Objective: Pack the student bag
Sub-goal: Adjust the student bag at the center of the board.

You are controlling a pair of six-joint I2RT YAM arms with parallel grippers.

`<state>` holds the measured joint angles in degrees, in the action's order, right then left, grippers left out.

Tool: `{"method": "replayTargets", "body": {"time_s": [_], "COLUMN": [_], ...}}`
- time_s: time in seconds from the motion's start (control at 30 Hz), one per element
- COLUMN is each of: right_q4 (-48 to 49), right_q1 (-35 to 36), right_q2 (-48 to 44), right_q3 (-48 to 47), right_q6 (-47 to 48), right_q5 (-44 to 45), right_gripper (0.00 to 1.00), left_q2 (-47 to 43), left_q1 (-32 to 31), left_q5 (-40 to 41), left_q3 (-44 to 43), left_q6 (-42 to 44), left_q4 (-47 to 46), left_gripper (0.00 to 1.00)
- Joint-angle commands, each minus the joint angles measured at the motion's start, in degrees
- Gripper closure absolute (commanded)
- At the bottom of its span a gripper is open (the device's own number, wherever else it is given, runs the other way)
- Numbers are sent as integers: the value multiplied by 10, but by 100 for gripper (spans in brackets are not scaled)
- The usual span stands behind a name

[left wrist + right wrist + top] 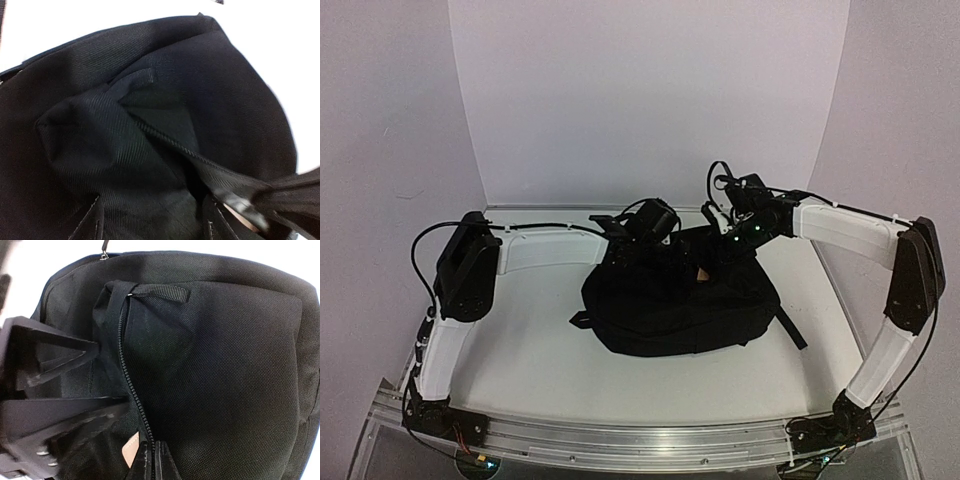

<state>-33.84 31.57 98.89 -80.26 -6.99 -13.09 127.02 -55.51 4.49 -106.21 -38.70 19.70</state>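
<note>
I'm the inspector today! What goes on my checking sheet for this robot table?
Surface: white table, metal rail along the near edge.
Job's things: student bag lies in the middle, zip partly open, a tan stitched label showing on the outside.
Clutter: nothing seen.
Grippers: left gripper jaws apart over the bag's fabric; right gripper jaws shut on the zip.
Cables: black cable loops beside both arms.
Surroundings: white backdrop walls.

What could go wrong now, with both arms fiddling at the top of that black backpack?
The right end effector pinches only a thin edge of the student bag beside the zip; it may slip and the opening flop shut. The left end effector is open among loose folds, which could snag it. The loose fabric at the opening might catch in the zip.
</note>
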Motion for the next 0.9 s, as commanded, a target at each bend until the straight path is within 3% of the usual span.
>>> {"method": "replayTargets", "body": {"time_s": [0.0,0.17,0.37,0.47,0.67,0.87], "right_q4": [10,11,11,11,16,17], "right_q1": [-6,-6,-7,-7,-7,-7], "right_q2": [-18,-17,-18,-18,-19,-26], "right_q3": [8,8,7,8,8,12], "right_q6": [-5,-7,-7,-6,-6,3], "right_q5": [23,14,8,-1,-50,-99], "right_gripper": [100,100,100,100,100,100], "left_q2": [38,86,127,124,114,15], "left_q1": [-1,-10,-16,-16,-4,-4], "left_q5": [24,43,79,92,92,64], "left_q3": [-77,-136,-194,-184,-157,-68], "left_q6": [9,0,-15,-25,-31,2], "left_q4": [49,106,219,255,271,167], "left_gripper": [29,22,25,36,72,99]}}
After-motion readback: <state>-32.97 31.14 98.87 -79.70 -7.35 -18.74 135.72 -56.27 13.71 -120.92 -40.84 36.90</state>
